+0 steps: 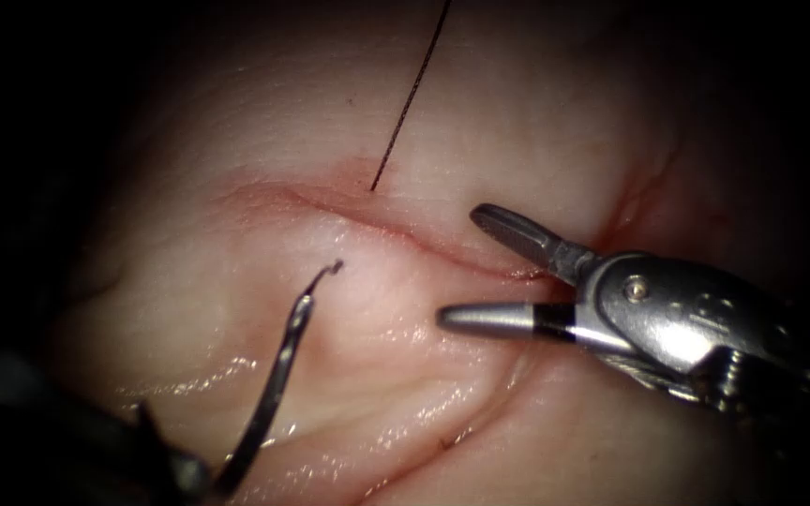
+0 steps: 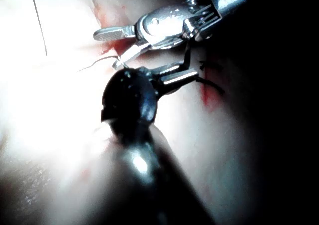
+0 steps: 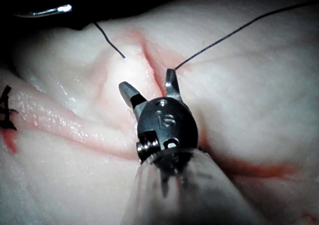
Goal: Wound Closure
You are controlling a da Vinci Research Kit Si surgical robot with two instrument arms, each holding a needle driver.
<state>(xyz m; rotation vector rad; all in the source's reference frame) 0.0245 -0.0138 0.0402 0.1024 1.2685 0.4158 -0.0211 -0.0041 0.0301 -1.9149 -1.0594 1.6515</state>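
The tissue (image 1: 236,309) bears a reddened cut (image 1: 405,234) running from upper left to lower right. My left tool (image 1: 189,478) sits dim at the bottom left, shut on the lower end of a curved dark thread. This thread arcs up to a thin hooked end (image 1: 335,269) resting at the tissue surface just below the cut; I cannot tell whether it has entered. Dark thread (image 1: 410,98) drops from above into the tissue at the cut's far edge. My right tool (image 1: 458,267) hovers over the cut's right part, jaws wide open, holding nothing; it shows too (image 3: 148,83), (image 2: 107,49).
Red fluid stains the cut's edges (image 3: 149,60). Wet glistening folds of tissue (image 1: 396,412) lie below the tools. Dark cut ends of thread from an earlier stitch (image 3: 7,112) sit on a red mark, seen also beside the left tool (image 2: 212,85).
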